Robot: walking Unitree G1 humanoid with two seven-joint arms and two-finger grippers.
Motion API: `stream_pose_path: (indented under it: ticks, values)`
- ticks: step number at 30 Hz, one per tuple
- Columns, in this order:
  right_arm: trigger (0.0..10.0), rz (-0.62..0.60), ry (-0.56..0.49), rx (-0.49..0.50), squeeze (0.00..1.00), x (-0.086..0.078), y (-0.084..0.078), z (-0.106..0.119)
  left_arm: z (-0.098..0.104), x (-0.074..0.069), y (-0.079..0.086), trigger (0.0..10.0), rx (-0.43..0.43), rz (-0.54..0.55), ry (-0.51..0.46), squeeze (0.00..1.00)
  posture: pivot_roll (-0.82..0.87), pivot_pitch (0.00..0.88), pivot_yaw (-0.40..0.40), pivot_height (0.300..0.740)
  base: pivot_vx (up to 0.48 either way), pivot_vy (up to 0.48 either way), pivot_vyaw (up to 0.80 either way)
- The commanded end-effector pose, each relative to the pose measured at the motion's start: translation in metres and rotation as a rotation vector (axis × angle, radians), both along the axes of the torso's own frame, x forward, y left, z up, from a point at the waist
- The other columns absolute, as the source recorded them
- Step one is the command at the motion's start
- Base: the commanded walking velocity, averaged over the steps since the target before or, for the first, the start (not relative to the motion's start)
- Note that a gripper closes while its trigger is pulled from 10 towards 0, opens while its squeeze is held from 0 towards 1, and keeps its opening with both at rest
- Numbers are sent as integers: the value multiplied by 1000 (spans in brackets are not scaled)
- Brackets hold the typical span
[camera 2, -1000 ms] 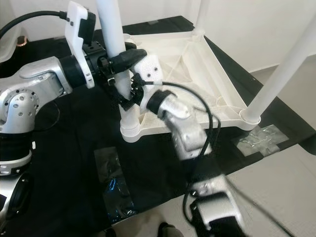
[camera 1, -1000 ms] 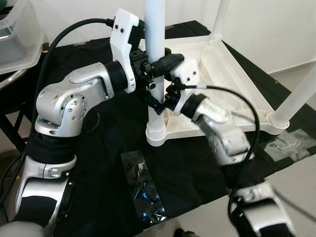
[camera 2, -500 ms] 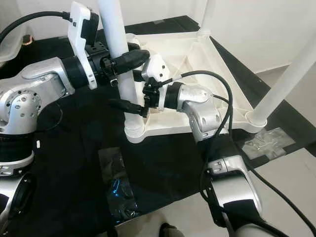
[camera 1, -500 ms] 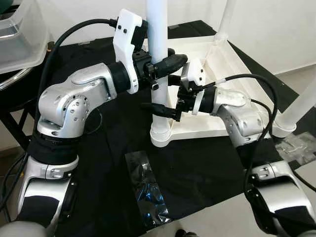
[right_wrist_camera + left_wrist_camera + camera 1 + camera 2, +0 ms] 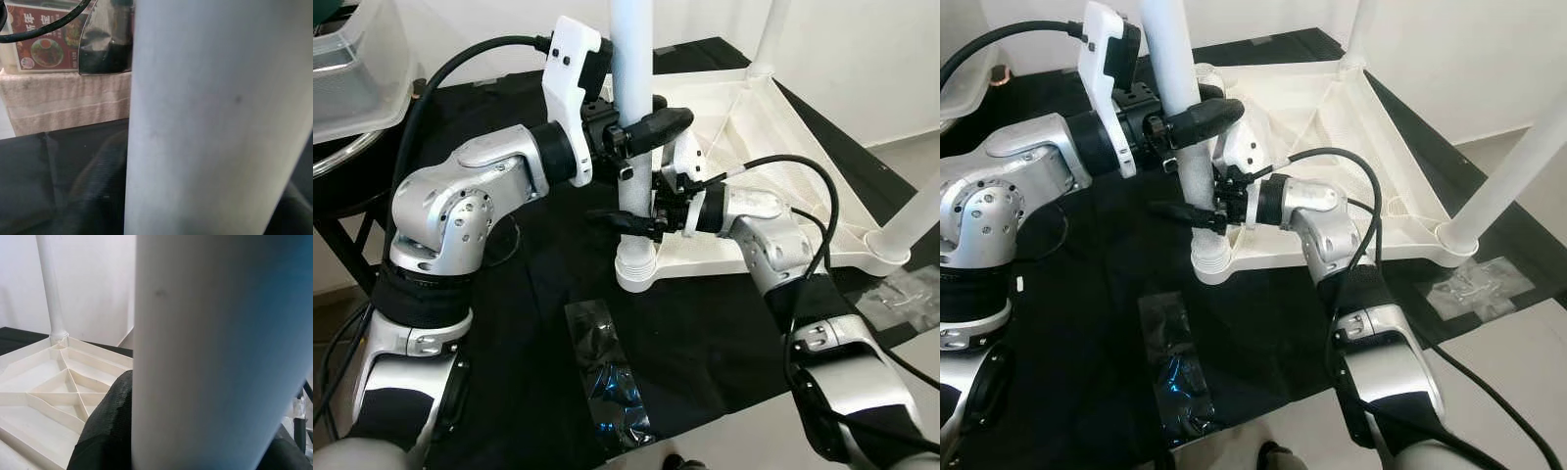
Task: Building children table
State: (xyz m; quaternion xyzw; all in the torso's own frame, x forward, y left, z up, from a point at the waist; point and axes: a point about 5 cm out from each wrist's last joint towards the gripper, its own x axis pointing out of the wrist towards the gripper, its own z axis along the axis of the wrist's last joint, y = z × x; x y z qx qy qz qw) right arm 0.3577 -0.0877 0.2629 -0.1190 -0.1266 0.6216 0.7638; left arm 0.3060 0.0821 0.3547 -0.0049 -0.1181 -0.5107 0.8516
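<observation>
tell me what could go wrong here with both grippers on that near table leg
1. The left gripper and right gripper both clamp the upright white leg; uneven twisting could cross-thread it in its corner socket.
2. The upturned tabletop rests loosely on the black cloth, so a hard push might slide it.
3. The right arm's cable loops nearby and could snag.

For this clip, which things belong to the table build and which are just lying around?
Part of the job:
- upturned white tabletop
- white leg in its near corner socket
- left gripper, closed round that leg
- right gripper, clasping it lower down

Lying about:
- crumpled plastic bag
- clear bin
</observation>
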Motion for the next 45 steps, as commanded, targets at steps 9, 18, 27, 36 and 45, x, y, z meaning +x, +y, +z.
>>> stream_pose_path:
  ticks: [9,18,27,36,45]
  values:
    - [0,24,-3,11,0,-1,5,-6,-9,-3,-9,2745,44,-76,45,1000,110,197,30,740,0,0,0]
    - [0,-60,6,48,0,3,4,-5,-5,-2,-8,10000,28,-52,31,1000,112,199,28,740,0,0,0]
    - [0,-288,88,123,0,5,11,-22,3,-3,6,10000,-23,-57,34,0,110,205,26,740,0,0,0]
    - [0,-556,220,114,0,2,32,-40,4,-5,10,10000,-40,-76,35,0,97,208,20,740,0,0,0]
    - [0,-869,352,149,0,-32,68,-71,3,-5,11,10000,-45,-85,36,0,86,209,14,740,0,0,0]
